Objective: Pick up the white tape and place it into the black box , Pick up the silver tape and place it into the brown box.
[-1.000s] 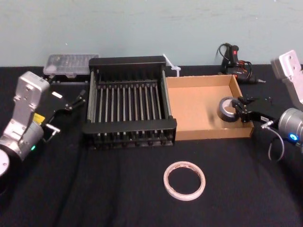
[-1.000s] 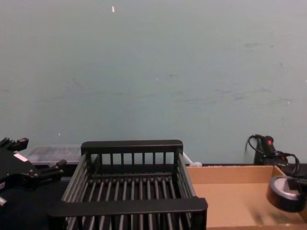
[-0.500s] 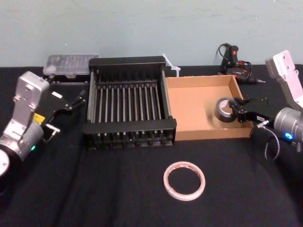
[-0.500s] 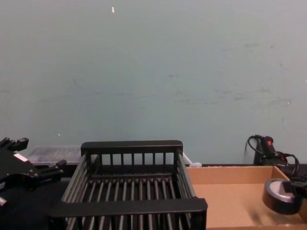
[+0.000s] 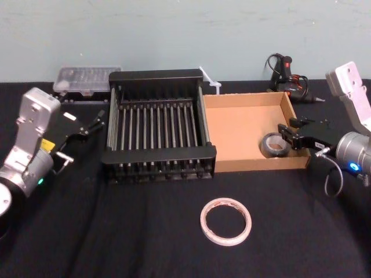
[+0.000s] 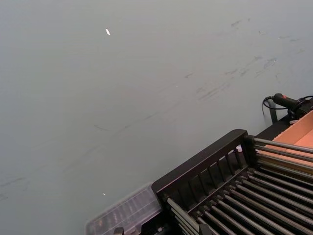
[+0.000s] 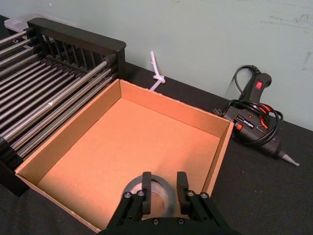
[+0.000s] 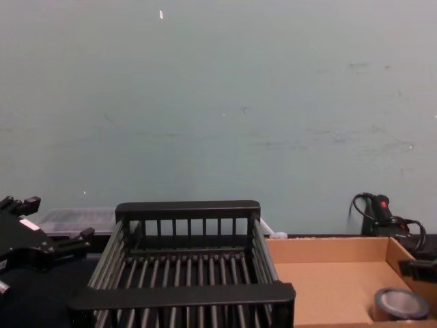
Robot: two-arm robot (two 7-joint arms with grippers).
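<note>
The silver tape (image 5: 274, 145) lies flat on the floor of the brown box (image 5: 237, 124), near its right wall; it also shows low in the chest view (image 8: 401, 303). My right gripper (image 5: 286, 136) hangs just above it, open, and its fingers (image 7: 146, 183) are above and to the right of the roll (image 7: 157, 195) without touching it. In front of the boxes, the white tape (image 5: 226, 221) lies flat on the black cloth. The black box (image 5: 157, 152) stands left of the brown one. My left gripper (image 5: 93, 123) is parked at the left of the black box, open and holding nothing.
A black glue gun (image 5: 287, 72) with its cord lies behind the brown box. A clear plastic case (image 5: 87, 78) sits behind the black box's left corner, and a white zip tie (image 5: 210, 80) lies between the boxes at the back. A wall closes off the table's far edge.
The silver tape has gone from upright in my right gripper to lying flat on the brown box's floor. The right fingers have spread apart. The left arm has stayed still.
</note>
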